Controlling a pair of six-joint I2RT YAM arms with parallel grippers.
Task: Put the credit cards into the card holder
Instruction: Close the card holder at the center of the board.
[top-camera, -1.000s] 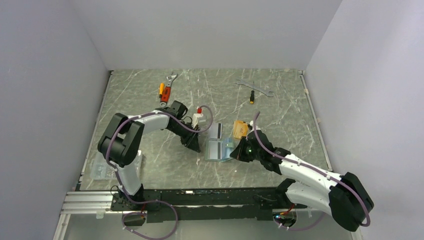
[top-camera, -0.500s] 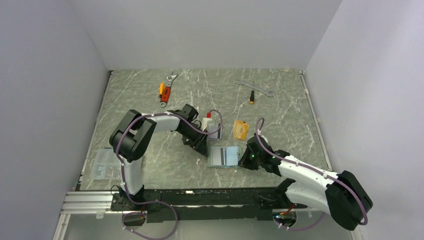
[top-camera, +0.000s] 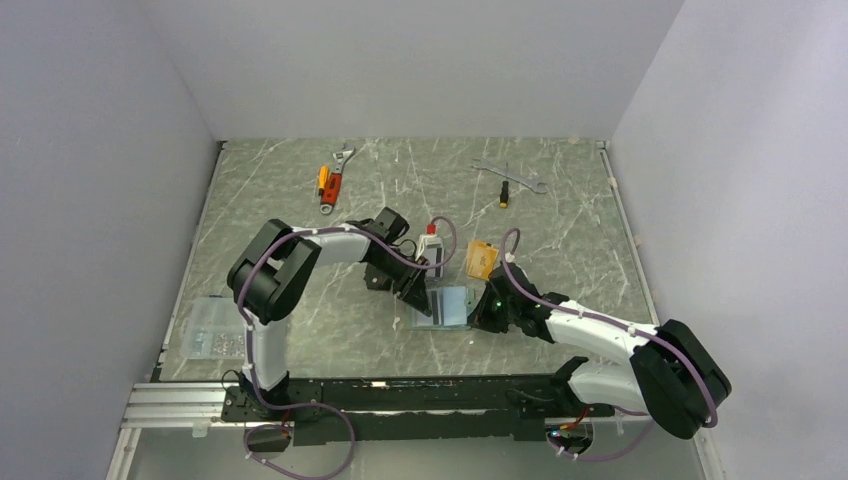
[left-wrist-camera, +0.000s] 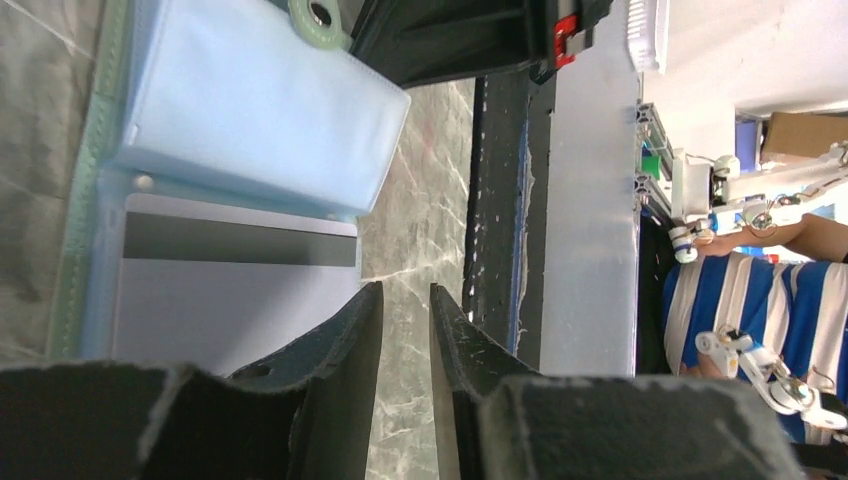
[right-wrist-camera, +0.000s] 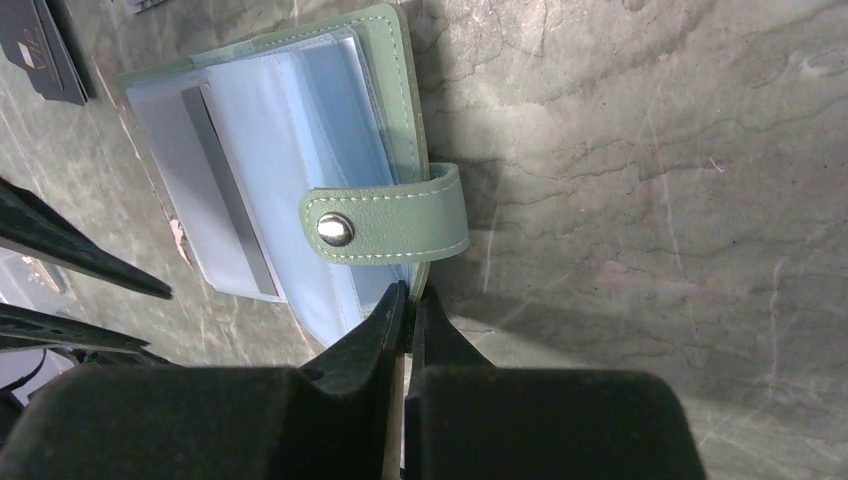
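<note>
The sage-green card holder (top-camera: 450, 303) lies open at the table's middle, pale blue inside (left-wrist-camera: 250, 110), its snap tab (right-wrist-camera: 385, 225) folded across it. A silver-grey credit card (left-wrist-camera: 230, 270) with a dark stripe sits in its pocket (right-wrist-camera: 215, 200). My right gripper (right-wrist-camera: 408, 296) is shut on the holder's green near edge, also seen from above (top-camera: 482, 312). My left gripper (left-wrist-camera: 405, 300) hovers at the holder's left side (top-camera: 422, 292), jaws slightly apart with only marble between them. An orange-gold card (top-camera: 481, 260) lies just behind the holder. A black card (right-wrist-camera: 45, 45) lies to the left, behind the holder's left side.
An orange-handled wrench (top-camera: 333, 180) lies at the back left. A silver wrench (top-camera: 510, 173) and a small screwdriver (top-camera: 503, 195) lie at the back right. A clear plastic box (top-camera: 212, 337) sits at the left edge. Walls close in three sides.
My left arm has swung right, bringing its gripper up to the holder. The right gripper kept its hold and shifted the holder slightly.
</note>
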